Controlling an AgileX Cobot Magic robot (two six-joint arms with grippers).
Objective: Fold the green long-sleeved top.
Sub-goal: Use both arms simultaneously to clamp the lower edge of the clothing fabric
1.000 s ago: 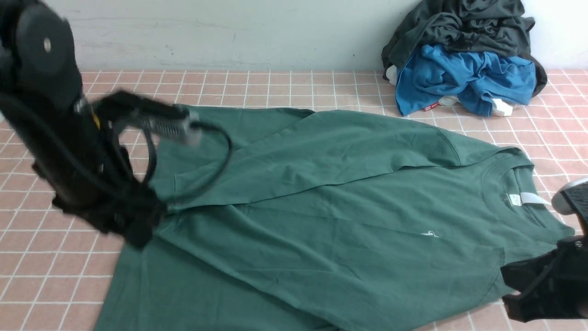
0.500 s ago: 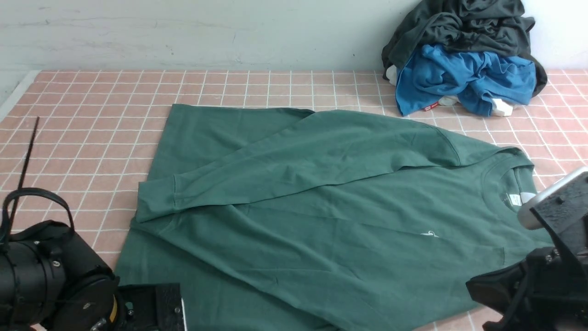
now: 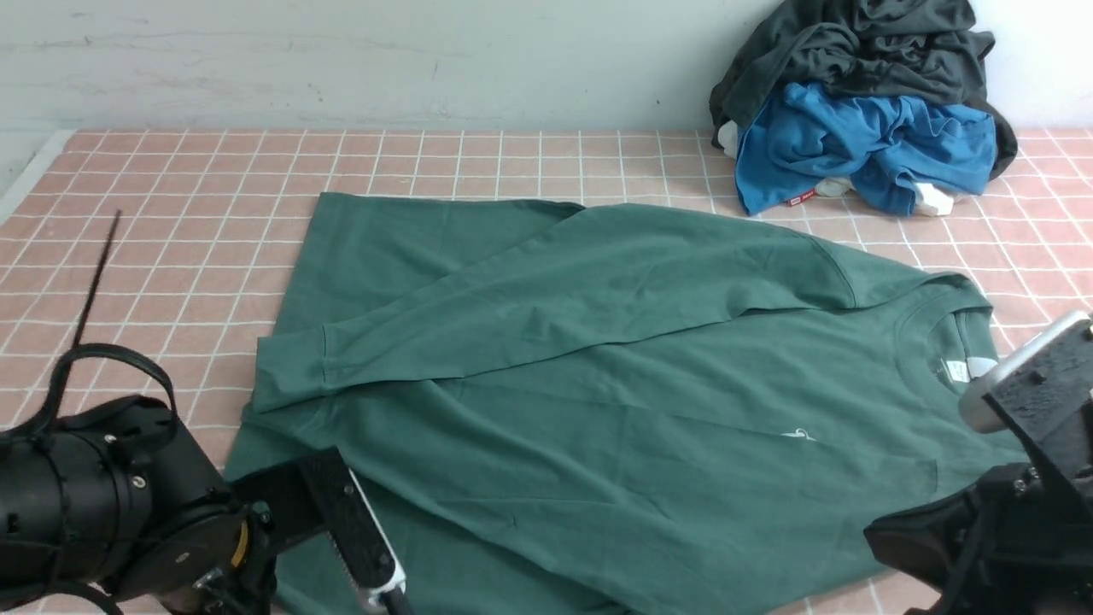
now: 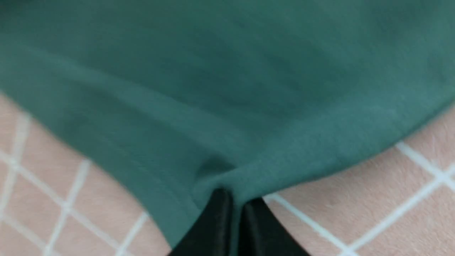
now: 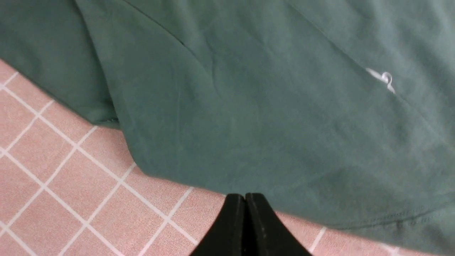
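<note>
The green long-sleeved top (image 3: pixel 598 410) lies flat on the tiled table, collar and white neck label (image 3: pixel 969 369) to the right, hem to the left. One sleeve (image 3: pixel 512 316) is folded across the body, and a bit of the white chest logo (image 3: pixel 798 436) shows. My left gripper (image 3: pixel 384 589) is at the hem's near left corner. In the left wrist view it (image 4: pixel 236 209) is shut, with the green hem (image 4: pixel 227 177) bunched into its fingertips. My right gripper (image 3: pixel 884 530) is in the air by the near right edge. In the right wrist view it (image 5: pixel 245 199) is shut and empty, its tips above the top's edge (image 5: pixel 249 149).
A pile of dark grey-black (image 3: pixel 862 43) and bright blue (image 3: pixel 862 141) garments sits at the back right against the wall. A thin black cable tie (image 3: pixel 94 273) sticks up from my left arm. The table's left edge (image 3: pixel 26 184) is at the far left.
My left arm swung from above the folded sleeve's cuff down to the near left corner and closed on the hem. My right arm shifted slightly left. The top has not moved.
</note>
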